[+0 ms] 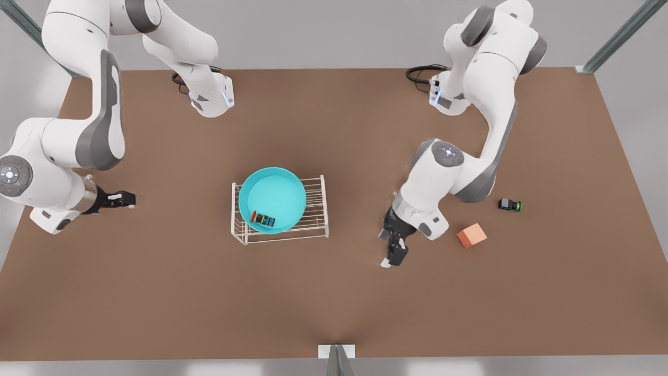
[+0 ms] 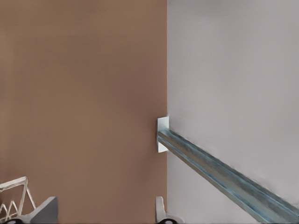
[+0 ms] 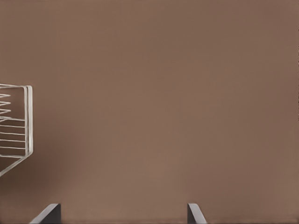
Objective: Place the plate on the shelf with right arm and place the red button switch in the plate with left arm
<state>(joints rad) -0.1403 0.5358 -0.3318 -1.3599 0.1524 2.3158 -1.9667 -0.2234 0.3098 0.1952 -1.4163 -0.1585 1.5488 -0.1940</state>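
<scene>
One round turquoise plate (image 1: 276,194) sits on the one white wire shelf (image 1: 314,211), with one red-capped black button switch (image 1: 262,218) lying inside it. Both are well apart from the left gripper (image 1: 392,256) and the right gripper (image 1: 128,199), each spread wide and empty. One green-capped switch (image 1: 509,204) and one orange cube (image 1: 472,235) lie behind the left fingers (image 2: 46,211).

A: Describe the work surface.
B: One flat brown table (image 1: 334,292), matte, evenly lit, soft shadows.
A: Surroundings?
B: Plain light grey floor (image 1: 334,36) beyond every edge. Metal struts (image 1: 618,36) run diagonally at the far corners; one small bracket (image 1: 336,351) sits at the near edge's middle.
</scene>
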